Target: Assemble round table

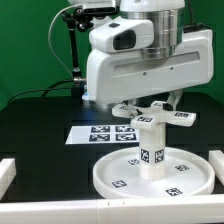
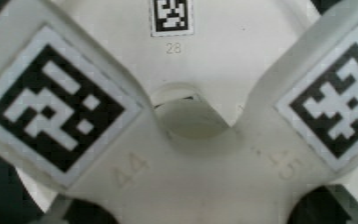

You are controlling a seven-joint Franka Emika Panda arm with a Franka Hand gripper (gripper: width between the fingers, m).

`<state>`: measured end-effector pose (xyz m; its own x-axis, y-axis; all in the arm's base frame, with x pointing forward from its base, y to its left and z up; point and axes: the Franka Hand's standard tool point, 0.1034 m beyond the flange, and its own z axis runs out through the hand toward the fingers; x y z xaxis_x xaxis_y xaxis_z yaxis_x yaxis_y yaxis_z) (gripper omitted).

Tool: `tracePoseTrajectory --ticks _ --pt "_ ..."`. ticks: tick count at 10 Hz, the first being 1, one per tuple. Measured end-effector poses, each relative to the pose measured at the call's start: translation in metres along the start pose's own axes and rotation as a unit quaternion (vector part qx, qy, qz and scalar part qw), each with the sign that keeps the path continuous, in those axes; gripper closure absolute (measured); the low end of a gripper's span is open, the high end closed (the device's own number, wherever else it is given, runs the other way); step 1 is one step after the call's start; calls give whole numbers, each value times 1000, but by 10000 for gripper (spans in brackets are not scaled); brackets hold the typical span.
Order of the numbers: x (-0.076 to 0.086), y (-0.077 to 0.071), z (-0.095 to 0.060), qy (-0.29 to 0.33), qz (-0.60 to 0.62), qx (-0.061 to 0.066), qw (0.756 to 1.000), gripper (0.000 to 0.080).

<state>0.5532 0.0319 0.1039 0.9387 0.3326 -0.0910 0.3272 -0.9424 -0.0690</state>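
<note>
The large round disc (image 1: 112, 177) lies flat near the front of the black table. The short cylinder leg (image 1: 150, 146) stands upright on its middle. The cross-shaped piece (image 1: 147, 119) sits flat on top of the leg, its tagged arms spreading out. My gripper (image 1: 155, 103) reaches straight down onto the cross and is shut on it. In the wrist view the cross-shaped piece (image 2: 194, 120) fills the picture, with a rounded notch between two arms and tags on both. My gripper (image 2: 201, 208) shows only as dark fingertips (image 2: 66, 212) at either side of the piece.
The marker board (image 1: 98, 132) lies flat on the table behind the disc. White rails stand at the exterior view's left (image 1: 6, 175) and right (image 1: 216, 160) front corners. A black stand with cables (image 1: 72, 50) rises at the back.
</note>
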Motion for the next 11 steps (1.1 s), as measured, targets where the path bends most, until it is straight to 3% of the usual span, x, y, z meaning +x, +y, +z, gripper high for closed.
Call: tracePoseTrajectory --ticks 7,11 --pt "0 1 0 5 22 -1 1000 348" --pt "1 1 1 25 247 15 969 348"
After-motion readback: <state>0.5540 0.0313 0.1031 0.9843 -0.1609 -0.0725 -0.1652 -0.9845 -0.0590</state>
